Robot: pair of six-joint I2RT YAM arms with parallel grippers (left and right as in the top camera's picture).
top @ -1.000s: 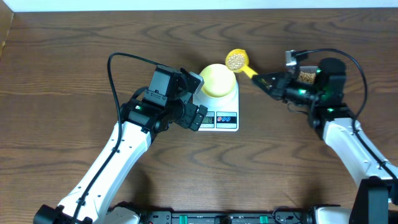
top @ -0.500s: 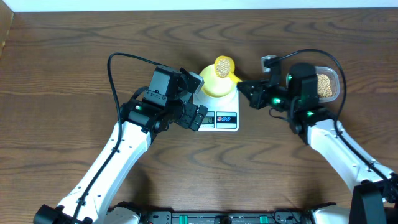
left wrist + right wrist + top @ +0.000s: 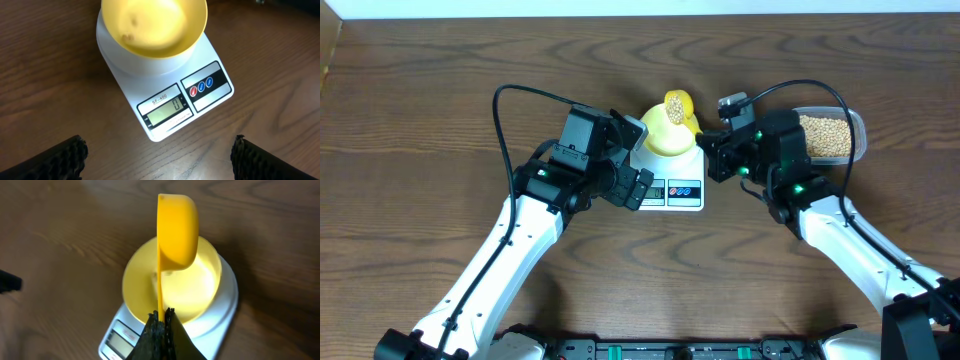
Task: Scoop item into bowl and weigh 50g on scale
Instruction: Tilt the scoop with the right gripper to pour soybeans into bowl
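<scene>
The right gripper (image 3: 162, 317), pinching the yellow scoop (image 3: 176, 230), has rolled it sideways over the bowl (image 3: 155, 25). The left gripper (image 3: 160, 157) stays wide open, empty, at nine o'clock of the scale (image 3: 185, 95).

Pale yellow bowl (image 3: 155, 25), white scale (image 3: 125, 82), bright yellow scoop (image 3: 177, 230), tan beans (image 3: 825, 137)

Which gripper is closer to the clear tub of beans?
Right. The right gripper sits between scale and tub; the left gripper is on the scale's far side.
</scene>
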